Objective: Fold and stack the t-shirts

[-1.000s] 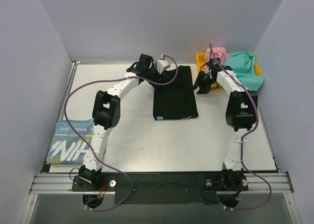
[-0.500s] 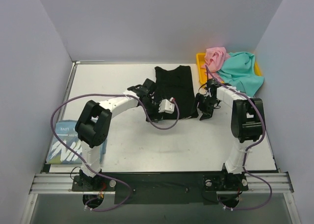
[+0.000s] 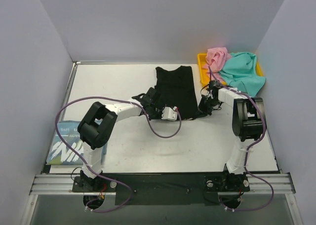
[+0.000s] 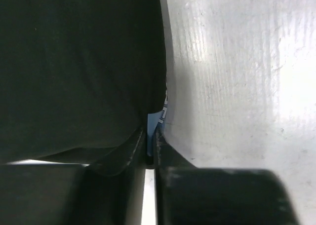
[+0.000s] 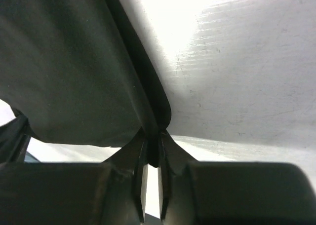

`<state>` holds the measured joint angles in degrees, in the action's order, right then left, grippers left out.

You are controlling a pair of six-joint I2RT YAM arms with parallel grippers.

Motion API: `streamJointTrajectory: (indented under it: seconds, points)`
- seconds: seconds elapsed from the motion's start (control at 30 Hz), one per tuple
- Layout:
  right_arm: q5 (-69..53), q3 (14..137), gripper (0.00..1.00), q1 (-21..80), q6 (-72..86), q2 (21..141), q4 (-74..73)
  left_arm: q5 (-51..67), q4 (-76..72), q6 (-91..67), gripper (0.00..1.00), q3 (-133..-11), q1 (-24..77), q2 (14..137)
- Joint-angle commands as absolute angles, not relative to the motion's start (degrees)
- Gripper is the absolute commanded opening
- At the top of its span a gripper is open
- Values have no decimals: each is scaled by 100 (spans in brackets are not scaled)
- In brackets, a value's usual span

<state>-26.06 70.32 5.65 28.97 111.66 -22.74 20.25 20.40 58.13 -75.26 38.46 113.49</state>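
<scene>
Black t-shirt (image 3: 174, 87) of matt cloth

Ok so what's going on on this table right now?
Two robot arms are working on the black t-shirt spread in the middle of the table. The left claw is pinched on its near left edge and the right claw on its near right edge. A light blue t-shirt lies folded at the near left. The pink t-shirt and teal t-shirt are heaped in the yellow tray.

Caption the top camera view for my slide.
Jaws of left arm and right arm grip near corners of black t-shirt; pink t-shirt, teal t-shirt lie on yellow tray.
</scene>
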Motion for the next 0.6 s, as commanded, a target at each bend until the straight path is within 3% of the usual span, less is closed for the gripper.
streamJointTrajectory:
  seconds: [0.0,0.3,0.57]
  points:
    - [-2654,6979,0,519,2900,11224,-2329,1723,1661,6082,0,-7330,3937,11373]
    - [-2725,6373,0,711,2251,9951,-3328,2248,3681,5731,0,-7629,3920,10558]
    - [-2733,5098,0,2028,2399,7519,-4893,3462,6809,6161,0,-7664,3929,9213]
